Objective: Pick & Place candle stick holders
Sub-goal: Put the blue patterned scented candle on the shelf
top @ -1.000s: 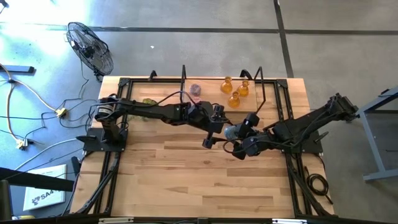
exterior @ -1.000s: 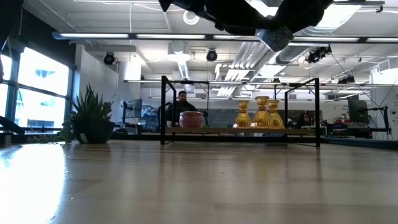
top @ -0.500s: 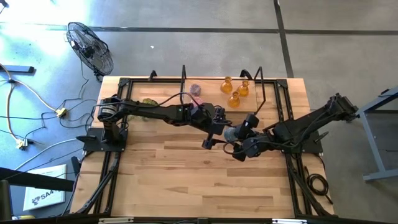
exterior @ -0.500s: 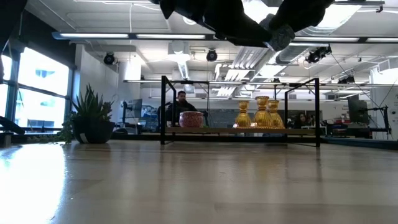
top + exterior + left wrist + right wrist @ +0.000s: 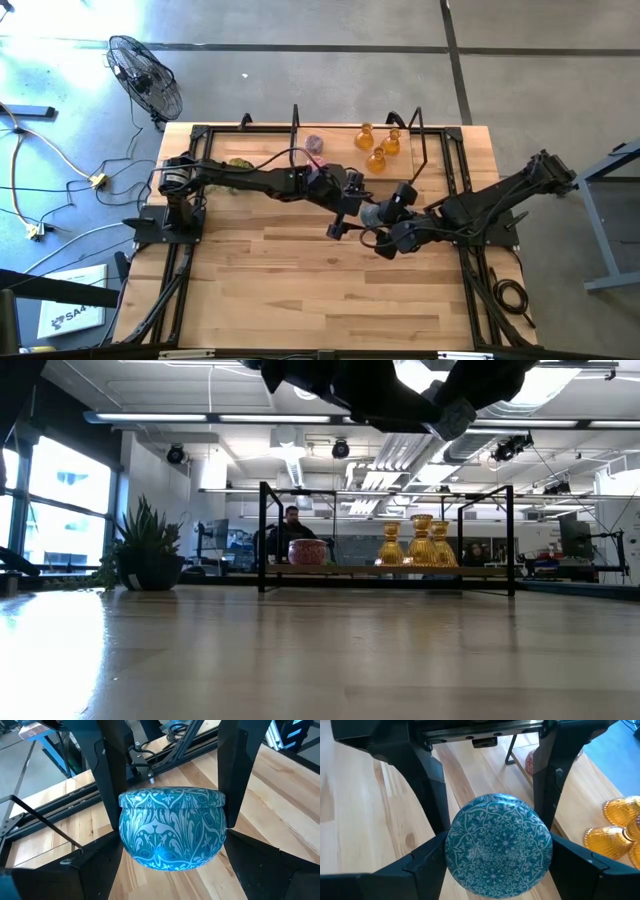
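High view: three amber holders (image 5: 377, 146) and pink holder (image 5: 314, 144) at worktop (image 5: 300, 290) far edge | left claw (image 5: 170, 820) and right claw (image 5: 490, 827) both grip blue holder (image 5: 171, 835) mid-worktop, aloft.

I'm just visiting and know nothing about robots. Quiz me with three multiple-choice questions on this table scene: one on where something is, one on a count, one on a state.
1. Where do the amber holders stand?
A. far edge of the table
B. near edge
C. on the floor

2. How many amber holders are there?
A. one
B. three
C. five

3. The blue patterned holder is:
A. lying on the table
B. held in the air between both grippers
C. broken

Answers: 1 A, the high view shows them by the back rail. 2 B, three show. 3 B, fingers of the left gripper and right gripper flank it.
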You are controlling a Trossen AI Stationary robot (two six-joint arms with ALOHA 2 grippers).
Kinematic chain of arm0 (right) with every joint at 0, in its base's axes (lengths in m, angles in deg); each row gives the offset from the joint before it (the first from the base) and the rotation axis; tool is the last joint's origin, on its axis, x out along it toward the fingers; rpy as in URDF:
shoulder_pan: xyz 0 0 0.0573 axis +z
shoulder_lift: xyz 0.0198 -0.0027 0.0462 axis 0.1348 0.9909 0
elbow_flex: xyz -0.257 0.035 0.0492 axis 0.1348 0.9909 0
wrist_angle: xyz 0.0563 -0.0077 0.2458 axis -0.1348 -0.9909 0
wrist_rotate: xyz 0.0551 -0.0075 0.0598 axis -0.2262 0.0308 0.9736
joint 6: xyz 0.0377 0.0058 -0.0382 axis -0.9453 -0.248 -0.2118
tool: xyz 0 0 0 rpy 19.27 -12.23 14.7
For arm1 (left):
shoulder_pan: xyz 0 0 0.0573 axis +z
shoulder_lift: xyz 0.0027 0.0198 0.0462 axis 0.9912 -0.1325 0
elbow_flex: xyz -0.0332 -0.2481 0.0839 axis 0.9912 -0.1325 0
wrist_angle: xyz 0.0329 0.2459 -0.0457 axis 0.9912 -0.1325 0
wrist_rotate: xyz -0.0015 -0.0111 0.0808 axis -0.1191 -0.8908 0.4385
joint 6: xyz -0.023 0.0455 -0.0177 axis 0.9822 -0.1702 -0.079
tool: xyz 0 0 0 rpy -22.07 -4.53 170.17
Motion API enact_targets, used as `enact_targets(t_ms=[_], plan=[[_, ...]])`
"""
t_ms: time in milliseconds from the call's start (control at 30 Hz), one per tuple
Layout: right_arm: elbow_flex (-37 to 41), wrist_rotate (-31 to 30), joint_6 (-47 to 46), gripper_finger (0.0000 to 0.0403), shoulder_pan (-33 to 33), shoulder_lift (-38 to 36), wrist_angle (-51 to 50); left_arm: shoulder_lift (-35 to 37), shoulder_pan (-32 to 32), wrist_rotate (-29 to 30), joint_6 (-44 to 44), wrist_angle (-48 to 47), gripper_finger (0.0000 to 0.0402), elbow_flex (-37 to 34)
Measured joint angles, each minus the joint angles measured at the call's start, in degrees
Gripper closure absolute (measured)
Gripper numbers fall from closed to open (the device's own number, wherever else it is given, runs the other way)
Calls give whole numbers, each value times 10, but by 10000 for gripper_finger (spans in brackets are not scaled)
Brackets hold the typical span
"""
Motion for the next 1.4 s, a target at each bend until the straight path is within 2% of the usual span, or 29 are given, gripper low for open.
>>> enact_targets(t_ms=[1067, 1400], plan=[[-1, 2, -3, 123, -3, -1, 1, -23, 3, -3, 4, 80, 67, -1], [-1, -3, -4, 123, -3, -1, -3, -23, 3, 9, 9, 76, 126, -1]])
